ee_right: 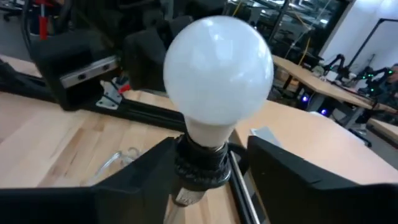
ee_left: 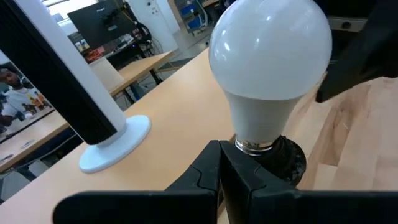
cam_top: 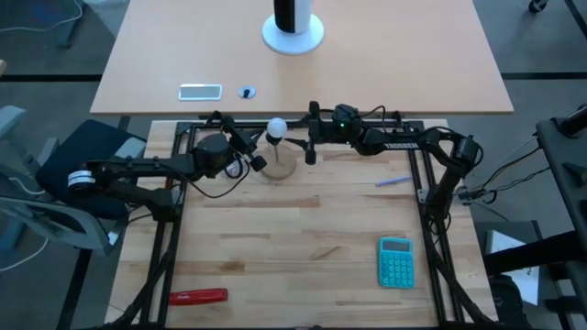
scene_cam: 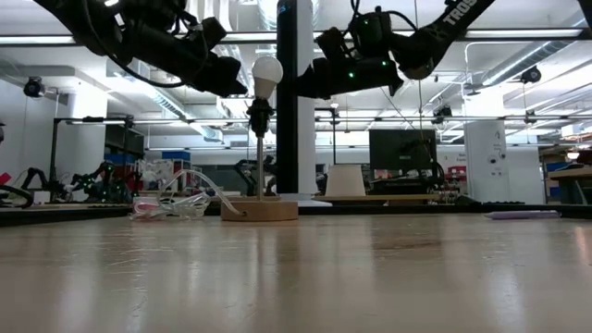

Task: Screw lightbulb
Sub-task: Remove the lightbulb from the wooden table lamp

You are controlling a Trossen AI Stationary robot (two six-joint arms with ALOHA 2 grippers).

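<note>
Two arms met over the far edge of the worktop, where a small lamp stand stood. The lightbulb sat upright in the black socket, between both claws. The right claw was spread around the socket just under the bulb; the left claw reached the collar, its grip unclear. Seating looked near-finished; next came gentle twisting, then release.

Robotics lab: behind the wooden table stand workbenches, a monitor (dark screen), more robot arms, ceiling strip lights.
</note>
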